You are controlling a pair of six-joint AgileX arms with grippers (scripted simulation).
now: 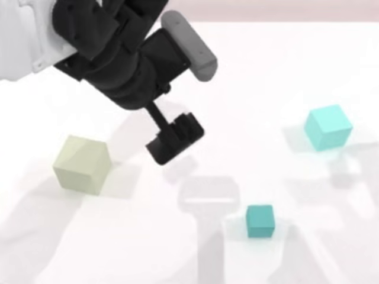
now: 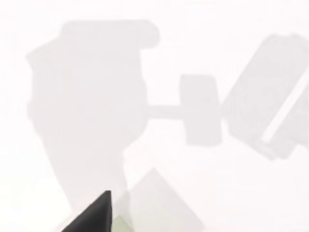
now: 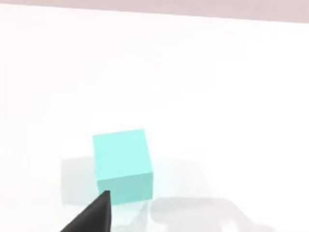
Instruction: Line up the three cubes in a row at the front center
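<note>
The large pale beige-green cube [image 1: 82, 164] sits at the table's left. At the right stands the light cyan cube [image 1: 328, 126], and the small teal cube [image 1: 260, 220] is near the front, right of centre. My left gripper [image 1: 176, 138] hangs open above the table, to the right of the beige-green cube and apart from it. In the left wrist view one dark finger [image 2: 95, 216] shows beside a corner of that cube [image 2: 120, 226]. My right gripper is out of the top view. Its one visible finger [image 3: 96, 216] hovers just short of the cyan cube [image 3: 123, 164], nothing held.
The white tabletop [image 1: 195, 248] carries only the three cubes and the arms' shadows. The left arm's black body [image 1: 118, 53] reaches in from the back left. The table's far edge [image 3: 193, 14] shows in the right wrist view.
</note>
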